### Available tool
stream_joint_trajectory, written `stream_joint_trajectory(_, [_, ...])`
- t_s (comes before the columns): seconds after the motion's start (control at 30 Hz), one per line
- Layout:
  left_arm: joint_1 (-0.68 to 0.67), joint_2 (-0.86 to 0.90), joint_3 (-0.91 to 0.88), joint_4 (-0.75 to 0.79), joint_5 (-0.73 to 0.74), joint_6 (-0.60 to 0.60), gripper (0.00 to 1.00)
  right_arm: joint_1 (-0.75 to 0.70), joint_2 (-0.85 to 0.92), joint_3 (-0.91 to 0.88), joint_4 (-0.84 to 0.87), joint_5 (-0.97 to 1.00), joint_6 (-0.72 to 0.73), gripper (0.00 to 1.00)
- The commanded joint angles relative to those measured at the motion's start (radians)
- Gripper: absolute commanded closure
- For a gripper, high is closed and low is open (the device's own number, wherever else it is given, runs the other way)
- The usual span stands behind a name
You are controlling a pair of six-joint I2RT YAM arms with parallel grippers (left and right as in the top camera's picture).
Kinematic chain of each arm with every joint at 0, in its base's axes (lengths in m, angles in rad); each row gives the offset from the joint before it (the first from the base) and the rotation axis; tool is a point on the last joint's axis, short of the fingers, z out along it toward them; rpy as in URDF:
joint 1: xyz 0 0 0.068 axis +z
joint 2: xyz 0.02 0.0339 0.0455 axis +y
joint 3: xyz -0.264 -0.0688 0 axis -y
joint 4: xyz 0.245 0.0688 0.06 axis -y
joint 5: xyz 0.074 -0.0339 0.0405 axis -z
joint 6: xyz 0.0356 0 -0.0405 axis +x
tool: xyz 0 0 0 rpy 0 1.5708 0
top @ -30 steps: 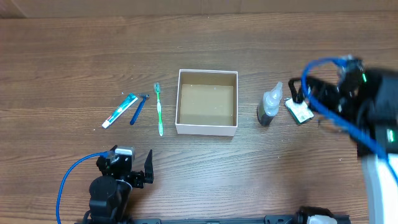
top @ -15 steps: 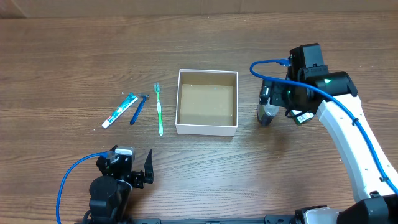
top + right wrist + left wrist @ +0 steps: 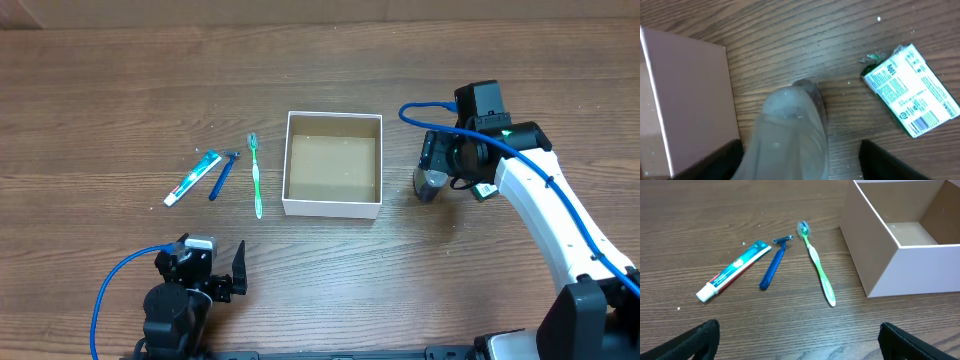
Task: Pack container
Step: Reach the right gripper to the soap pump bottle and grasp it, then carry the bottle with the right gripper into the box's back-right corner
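So, right gripper (image 3: pixel 801 161) is spread wide around the clear bottle (image 3: pixel 790 125), not squeezing yet; I'd call this the grab step; next it needs to close, lift, and clear the wall of the container (image 3: pixel 333 208), empty just beside; left gripper (image 3: pixel 800 347) idles, fingers apart.

Setting: robotics test bench. Evidence: wood-grain table (image 3: pixel 100 80); left arm (image 3: pixel 172 310) and right arm (image 3: pixel 540 215), each trailing blue cable (image 3: pixel 100 295); toothpaste (image 3: pixel 192 179), razor (image 3: pixel 222 175) and toothbrush (image 3: pixel 256 180) laid side by side.
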Motion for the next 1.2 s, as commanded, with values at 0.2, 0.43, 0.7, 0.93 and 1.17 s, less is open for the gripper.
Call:
stream_joint_trajectory(0.2, [0.006, -0.011, -0.006, 0.000, 0.014, 0.004, 0.00, 0.001, -0.005, -0.032, 0.005, -0.032, -0.005, 0.36])
stream_joint_trajectory(0.43, [0.006, -0.011, -0.006, 0.000, 0.014, 0.004, 0.00, 0.001, -0.005, -0.032, 0.011, -0.036, -0.011, 0.45])
stream_joint_trajectory(0.7, [0.006, -0.011, -0.006, 0.000, 0.014, 0.004, 0.00, 0.001, -0.020, 0.006, -0.040, -0.035, -0.011, 0.60])
stream_joint_trajectory(0.93, [0.006, -0.011, -0.006, 0.000, 0.014, 0.004, 0.00, 0.058, -0.096, 0.149, -0.178, -0.003, -0.011, 0.64])
stream_joint_trajectory(1.17, [0.006, -0.011, -0.006, 0.000, 0.014, 0.004, 0.00, 0.295, -0.172, 0.330, -0.298, 0.173, 0.002, 0.64])
